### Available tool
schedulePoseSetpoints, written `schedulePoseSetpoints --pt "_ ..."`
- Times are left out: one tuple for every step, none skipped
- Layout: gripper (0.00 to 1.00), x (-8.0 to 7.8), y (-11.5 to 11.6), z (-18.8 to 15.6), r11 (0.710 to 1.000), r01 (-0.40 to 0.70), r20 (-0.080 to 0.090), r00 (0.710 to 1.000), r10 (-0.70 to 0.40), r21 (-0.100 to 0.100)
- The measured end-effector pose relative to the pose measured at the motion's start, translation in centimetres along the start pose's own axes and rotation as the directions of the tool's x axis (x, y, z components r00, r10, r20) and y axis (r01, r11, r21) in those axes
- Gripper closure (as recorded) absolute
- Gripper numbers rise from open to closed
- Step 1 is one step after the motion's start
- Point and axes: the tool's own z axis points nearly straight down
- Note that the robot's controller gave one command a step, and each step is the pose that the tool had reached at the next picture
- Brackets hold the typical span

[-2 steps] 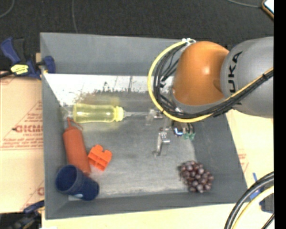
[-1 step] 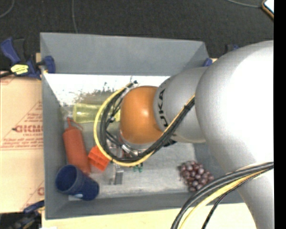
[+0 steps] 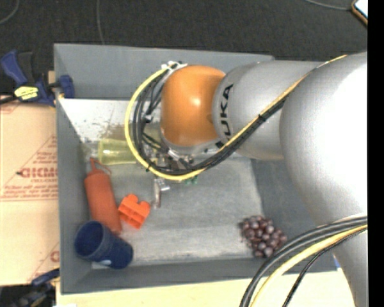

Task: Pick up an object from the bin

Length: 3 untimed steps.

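Camera view, looking down into the grey bin (image 3: 198, 232), and the big silver arm (image 3: 294, 126) sweeps in from three o'clock, its orange cover (image 3: 189, 104) and looped cables hanging over the bin's middle.

Down the nine o'clock wall lies a long red-orange cylinder (image 3: 100, 198), carrot-like and slightly tilted. At seven o'clock in the corner a dark blue cup (image 3: 102, 245) lies on its side, touching the cylinder's lower end. Up at ten o'clock a pale yellow see-through cup (image 3: 115, 151) is also on its side. Over at four o'clock, well apart from the rest, sits a bunch of purple grapes (image 3: 262, 235).

Now the small one: an orange block (image 3: 133, 211), studded like a toy brick, lies at about eight o'clock on the bin floor, just beside the cylinder. The pincer (image 3: 158, 194) hangs close at the block's two o'clock, apart from it and with nothing in its grip. Open or closed? I cannot tell from up here.

That block is the nearest candidate, and my read is that it will handle easily:
- It looks like hard plastic, so light, stiff and not fragile.
- Its smooth faces could slip under a loose pinch.
- The flat opposite sides are the place to take it, squarely across the body and below the studs.
- The cylinder crowds its nine o'clock side, so a grip along the twelve-to-six line looks cleaner.
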Motion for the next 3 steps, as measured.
schedulePoseSetpoints --pt "0.00 4.7 6.2 1.9 1.000 0.012 -0.021 1.000 -0.012 -0.008" --pt "0.00 3.8 5.5 4.9 0.994 0.106 0.001 0.994 -0.106 0.001" --pt "1.00 6.0 4.9 4.8 0.995 -0.104 -0.017 0.994 0.103 -0.007"
